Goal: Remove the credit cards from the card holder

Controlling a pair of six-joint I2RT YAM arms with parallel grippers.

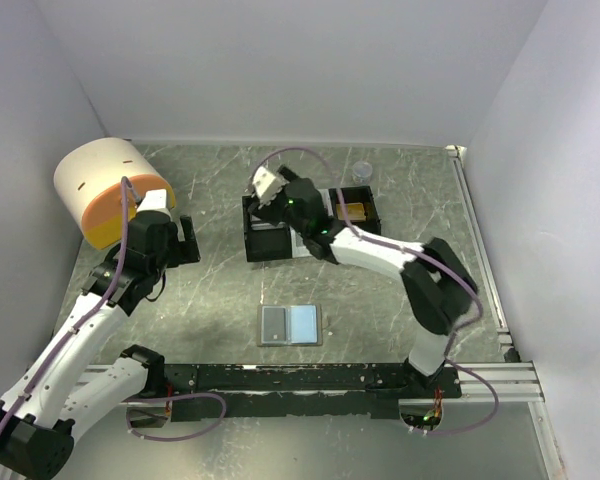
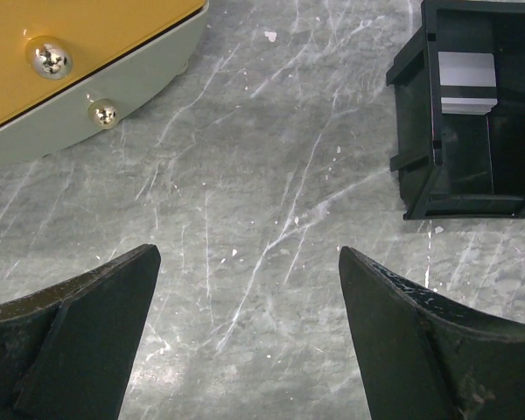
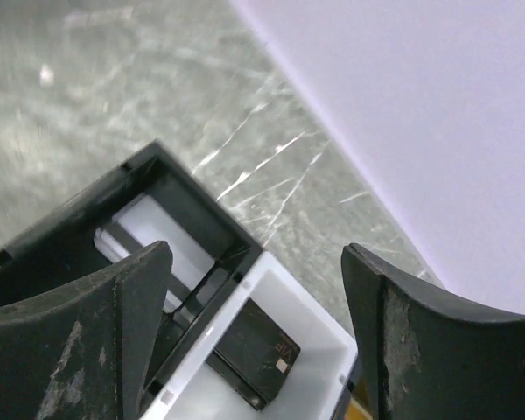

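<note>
Left hand spread above table; right hand spread above tray; red marking on dark card unreadable; card holder open.

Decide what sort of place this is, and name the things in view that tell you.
Probably a lab robot test cell: the left arm and right arm stand on a rail at the edge of a marble-patterned table, plain white walls box it in, and a card holder lies open there.
</note>
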